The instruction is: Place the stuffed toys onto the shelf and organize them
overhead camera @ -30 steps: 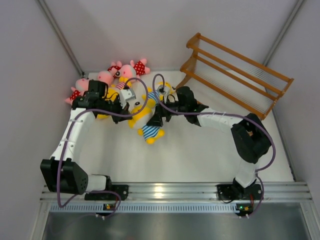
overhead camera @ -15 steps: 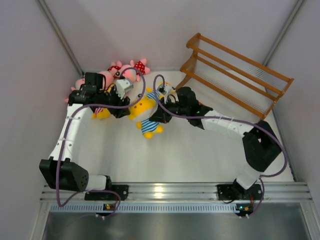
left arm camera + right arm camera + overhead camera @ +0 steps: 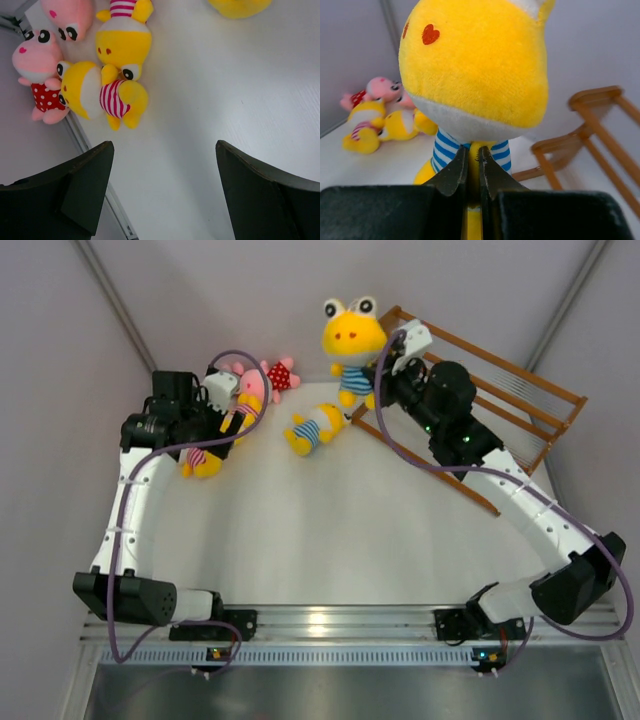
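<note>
Blue-striped yellow toy up in the air
My right claw is pinching its shirt, near the shelf's left end. My left claw is spread wide over the plush pile on the table.

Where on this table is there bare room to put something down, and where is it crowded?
The wide white tabletop between the arm bases and the lying blue-striped yellow plush toy is bare, as are the brown wooden shelf tiers in view. The far left corner is crowded with pink and yellow plush toys.
</note>
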Motion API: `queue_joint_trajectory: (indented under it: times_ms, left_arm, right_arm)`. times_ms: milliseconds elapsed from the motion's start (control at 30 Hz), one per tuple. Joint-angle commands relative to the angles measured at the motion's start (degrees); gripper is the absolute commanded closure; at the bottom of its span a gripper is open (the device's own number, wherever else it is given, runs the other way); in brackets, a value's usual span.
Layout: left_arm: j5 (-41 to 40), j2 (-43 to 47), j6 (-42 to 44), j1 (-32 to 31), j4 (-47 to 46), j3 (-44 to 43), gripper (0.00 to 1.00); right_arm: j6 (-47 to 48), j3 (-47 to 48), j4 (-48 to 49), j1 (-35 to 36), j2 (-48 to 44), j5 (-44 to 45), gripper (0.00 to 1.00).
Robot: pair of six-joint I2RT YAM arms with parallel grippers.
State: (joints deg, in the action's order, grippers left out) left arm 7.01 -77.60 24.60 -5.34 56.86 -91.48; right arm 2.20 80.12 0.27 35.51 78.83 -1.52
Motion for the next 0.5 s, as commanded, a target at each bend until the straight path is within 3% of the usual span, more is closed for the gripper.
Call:
queue_joint_trajectory:
  times_ms: [0,300,467]
  left_arm:
    - [-5.42,1.49,-2.45,0.07,-0.87,1.39,0.11]
    - [-4.28,1.23,-3.33,0.07,-0.87,6.23,0.12]
    - [-3.49,-0.09,-3.51,0.07,-0.87,6.58,0.12]
  right_arm:
    - [5.01,7.13,4.03,-4.73,0.27,7.76,1.0]
    - [-0.08,22.52,4.39,-15.99,12.48,8.99,1.0]
    - [-4.27,25.69,3.0,-19.15,16.96,7.5,1.0]
